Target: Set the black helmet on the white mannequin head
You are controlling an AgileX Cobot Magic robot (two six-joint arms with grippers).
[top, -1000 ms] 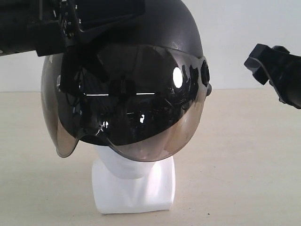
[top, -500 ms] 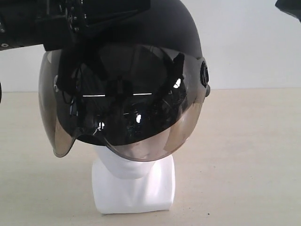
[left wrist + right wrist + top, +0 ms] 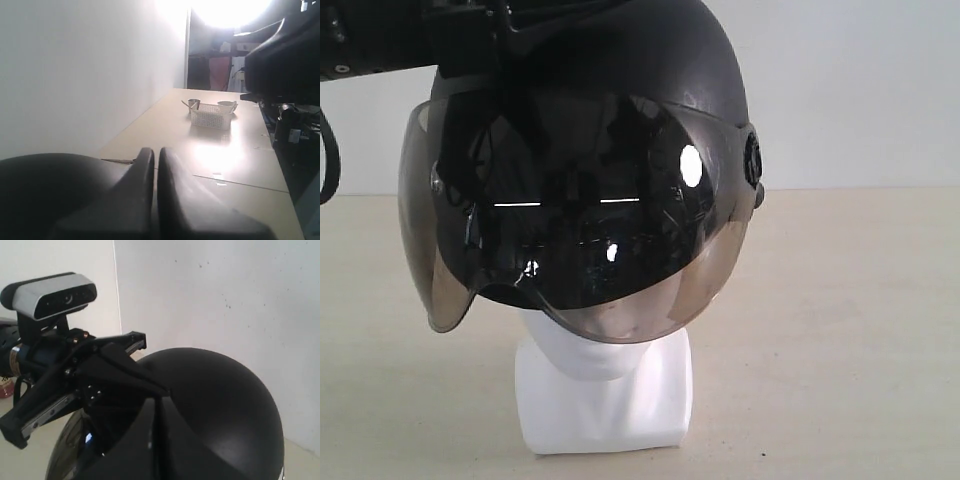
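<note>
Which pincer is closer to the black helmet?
Left. The left pincer touches the black helmet at its crown; the right pincer is out of the exterior view, apparently held off it.

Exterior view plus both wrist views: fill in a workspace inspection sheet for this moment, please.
Surface: pale beige tabletop.
Job's things: black helmet over the white mannequin head; tinted visor covers the face, chin and neck base show.
Clutter: white basket and two cups, far along the table.
Grippers: left gripper shut, at the helmet's crown; right gripper shut, near the helmet.
Cables: black cable loop at the exterior view's left edge.
Surroundings: white wall.
</note>
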